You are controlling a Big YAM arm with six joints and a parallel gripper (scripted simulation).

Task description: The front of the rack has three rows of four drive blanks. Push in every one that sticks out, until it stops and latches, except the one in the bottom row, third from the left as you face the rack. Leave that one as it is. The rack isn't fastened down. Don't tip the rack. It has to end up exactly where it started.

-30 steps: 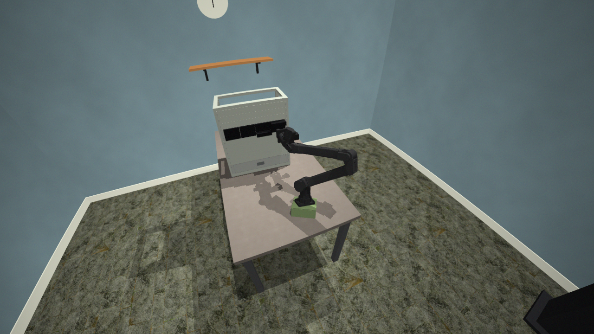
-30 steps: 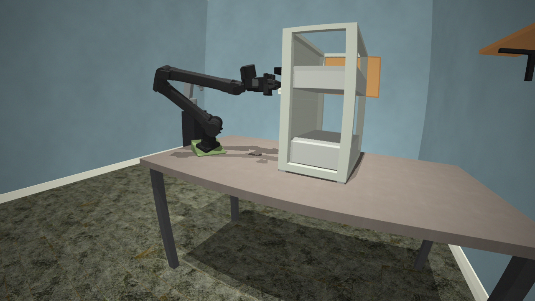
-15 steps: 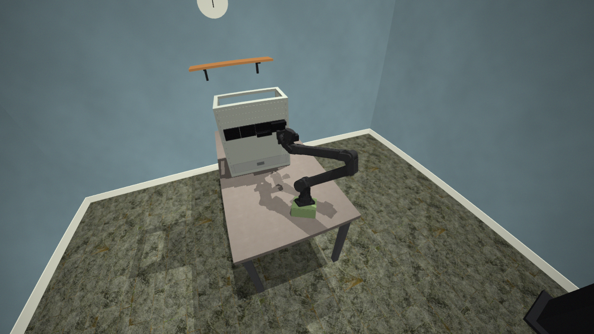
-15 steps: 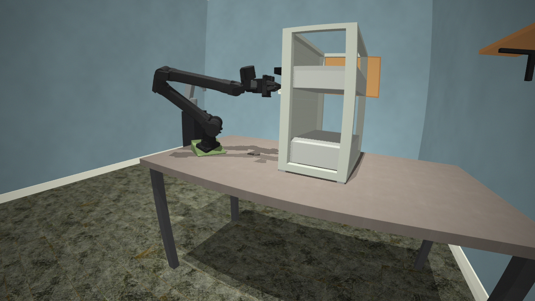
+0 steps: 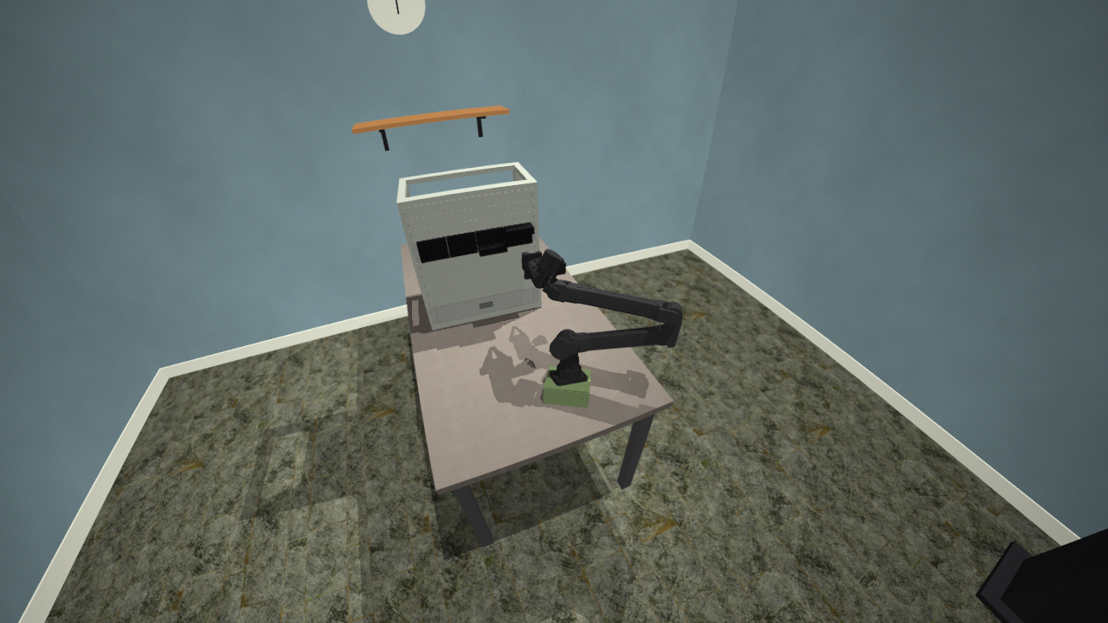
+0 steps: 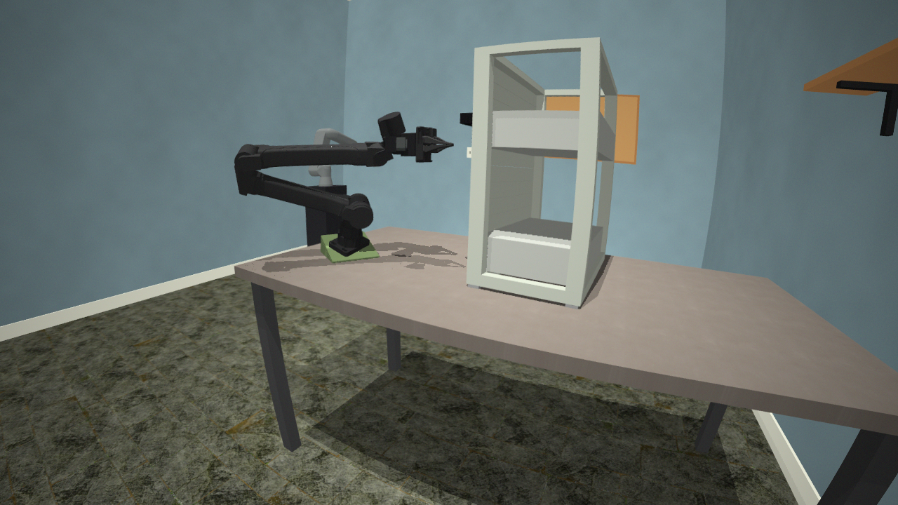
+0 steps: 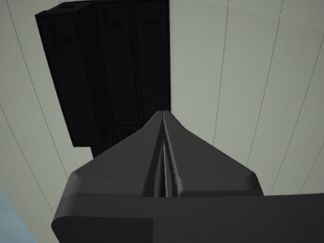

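Drive blanks form a black band across the upper front of the pale grey rack, which stands upright near the middle of the brown table; rows too small to separate from the top view. Right end of the band juts forward as a protruding blank; from the side it shows as a short black stub proud of the front face. Rack is an open frame with a grey unit up high, another at the bottom; the orange panel is on the wall beyond it. Arm rises from a green base block near the table's right edge, elbow folded out to the right, forearm reaching toward the rack front. Gripper has fingers pressed together to a point, nothing between them; it hangs in front of the rack, a clear gap from the face, and a little lower than the stub. Wrist view: closed tips aimed at the right edge of the black blanks, one blank at left standing out further than its neighbours. Wall shelf and clock behind the rack
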